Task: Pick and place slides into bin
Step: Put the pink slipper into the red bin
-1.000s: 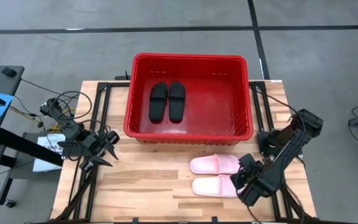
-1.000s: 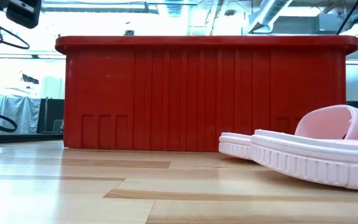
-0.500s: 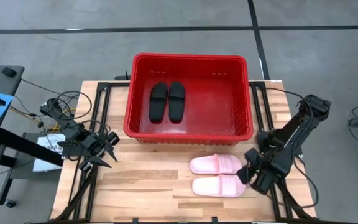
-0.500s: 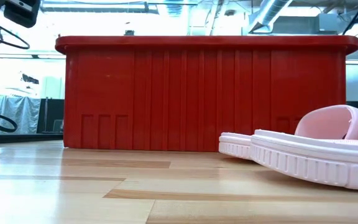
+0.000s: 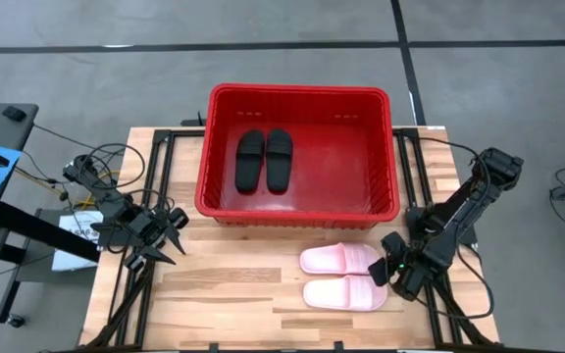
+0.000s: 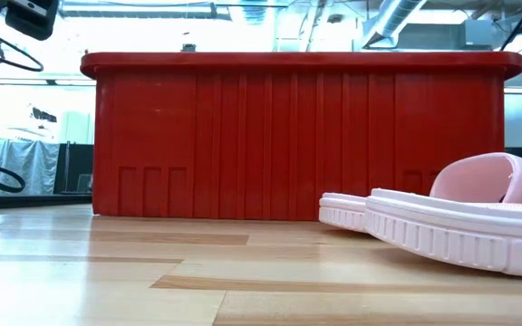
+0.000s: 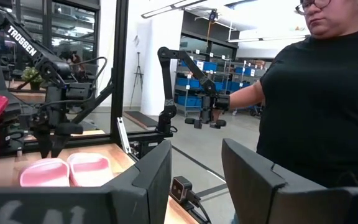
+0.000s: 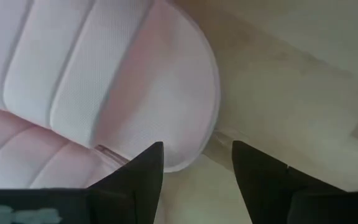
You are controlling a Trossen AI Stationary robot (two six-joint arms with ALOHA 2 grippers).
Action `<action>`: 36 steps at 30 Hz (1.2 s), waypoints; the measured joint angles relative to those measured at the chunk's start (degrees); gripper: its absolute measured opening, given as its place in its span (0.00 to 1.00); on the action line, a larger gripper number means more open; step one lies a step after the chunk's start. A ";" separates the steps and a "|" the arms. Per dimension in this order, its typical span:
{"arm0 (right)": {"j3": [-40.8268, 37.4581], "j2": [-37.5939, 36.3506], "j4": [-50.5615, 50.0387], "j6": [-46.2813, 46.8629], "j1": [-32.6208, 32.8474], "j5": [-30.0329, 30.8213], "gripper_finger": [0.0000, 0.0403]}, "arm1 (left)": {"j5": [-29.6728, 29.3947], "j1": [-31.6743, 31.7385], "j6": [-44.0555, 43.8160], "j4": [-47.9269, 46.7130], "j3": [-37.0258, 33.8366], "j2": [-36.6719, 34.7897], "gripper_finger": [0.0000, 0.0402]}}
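The high view looks straight down on the counter (image 5: 224, 284). The low view skims it level. Both share the red bin (image 5: 297, 211) and pink slides (image 5: 341, 277).

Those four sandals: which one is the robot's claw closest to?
The pink slide nearer the bin. The right gripper hovers open at its end; the other pink slide lies beside it.

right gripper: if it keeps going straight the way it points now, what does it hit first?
Most likely the pink slide: the right gripper, fingers open, points down at its rounded end, with bare table beside it. Depth is unclear.
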 joint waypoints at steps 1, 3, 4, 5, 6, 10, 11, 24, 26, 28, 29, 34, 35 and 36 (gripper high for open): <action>-0.33 0.00 0.51 -0.03 0.00 0.02 0.45 | 0.00 0.00 0.00 0.00 0.00 0.00 0.33; -0.71 0.02 0.87 -0.01 -0.15 0.42 0.45 | 0.00 0.00 0.00 0.00 0.00 0.00 0.33; -0.83 0.02 0.94 -0.05 -0.41 0.66 0.45 | 0.00 0.00 0.00 0.00 0.00 0.00 0.33; -1.04 0.02 0.96 -0.06 -0.73 0.83 0.45 | 0.00 0.00 0.00 0.00 0.00 0.00 0.33; -1.26 0.01 0.93 -0.10 -1.04 0.91 0.45 | 0.00 0.00 0.00 0.00 0.00 0.00 0.33; -3.23 0.02 4.99 -2.01 -2.90 0.99 0.45 | -0.02 0.00 0.00 0.00 0.00 0.00 0.33; -4.08 0.04 7.17 -2.72 -3.43 0.98 0.45 | -0.02 0.00 0.00 0.00 0.00 0.00 0.33; -7.62 0.22 13.20 -4.51 -6.27 0.11 0.31 | -0.04 0.00 -0.07 0.00 0.00 0.00 0.33; -7.63 0.22 12.94 -4.49 -6.27 -0.24 0.21 | -0.04 0.00 -0.07 -0.02 0.00 0.00 0.33; -7.64 0.22 12.40 -4.40 -6.27 -0.25 0.10 | -0.02 0.00 -0.07 -0.02 0.00 0.00 0.33; -7.64 0.24 12.21 -4.45 -6.27 -0.32 0.06 | -0.04 0.00 -0.07 -0.02 0.00 0.00 0.33; -7.62 0.24 11.64 -4.44 -6.36 -1.06 0.04 | -0.04 0.00 -0.07 -0.18 0.00 0.00 0.33; -7.62 0.28 11.50 -4.44 -6.36 -1.18 0.03 | -0.04 0.00 -0.07 -0.26 0.02 0.00 0.33; -7.60 0.26 11.41 -4.46 -6.36 -1.30 0.02 | -0.04 0.00 -0.07 -0.39 0.00 0.00 0.33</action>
